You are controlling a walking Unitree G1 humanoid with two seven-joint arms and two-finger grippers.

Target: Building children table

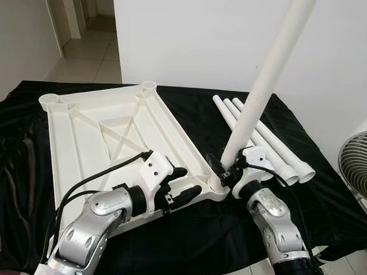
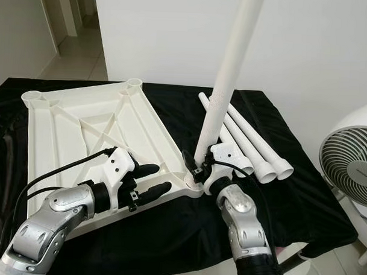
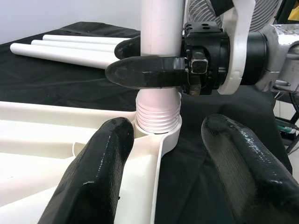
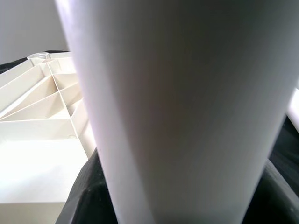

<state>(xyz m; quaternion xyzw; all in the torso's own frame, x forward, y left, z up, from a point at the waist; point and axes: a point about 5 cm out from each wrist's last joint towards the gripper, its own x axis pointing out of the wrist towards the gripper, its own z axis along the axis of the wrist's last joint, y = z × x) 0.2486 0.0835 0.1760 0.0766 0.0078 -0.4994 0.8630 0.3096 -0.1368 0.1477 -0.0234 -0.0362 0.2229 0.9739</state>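
A white table top (image 1: 111, 129) lies upside down on a black cloth, its ribs facing up. A long white leg (image 1: 263, 86) stands tilted in the near right corner socket (image 3: 170, 135), its threaded end (image 3: 158, 114) partly showing above the rim. My right gripper (image 1: 227, 173) is shut on this leg just above the socket, its black fingers (image 3: 145, 72) wrapped around it. My left gripper (image 1: 191, 180) is open at the table top's near edge, a short way left of the socket, with nothing between its fingers (image 3: 93, 172).
Three spare white legs (image 1: 273, 146) lie side by side on the cloth to the right of the table top. A white fan (image 1: 359, 162) stands at the far right, off the cloth. Empty sockets (image 1: 149, 86) sit at the far corners. A doorway opens at the back left.
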